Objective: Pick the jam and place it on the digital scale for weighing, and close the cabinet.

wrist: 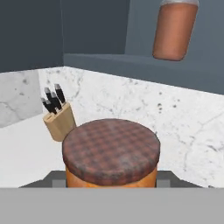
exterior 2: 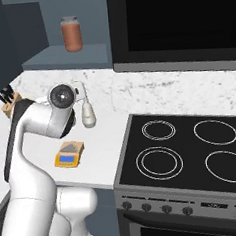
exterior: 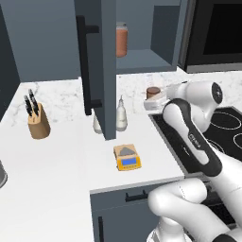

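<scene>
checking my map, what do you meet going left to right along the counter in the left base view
knife block → open cabinet door → bottle → scale → jam → cooktop

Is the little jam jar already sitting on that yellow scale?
No: the digital scale has a bare grey plate, while the jam is up at the gripper, above the counter beside the stove.
</scene>
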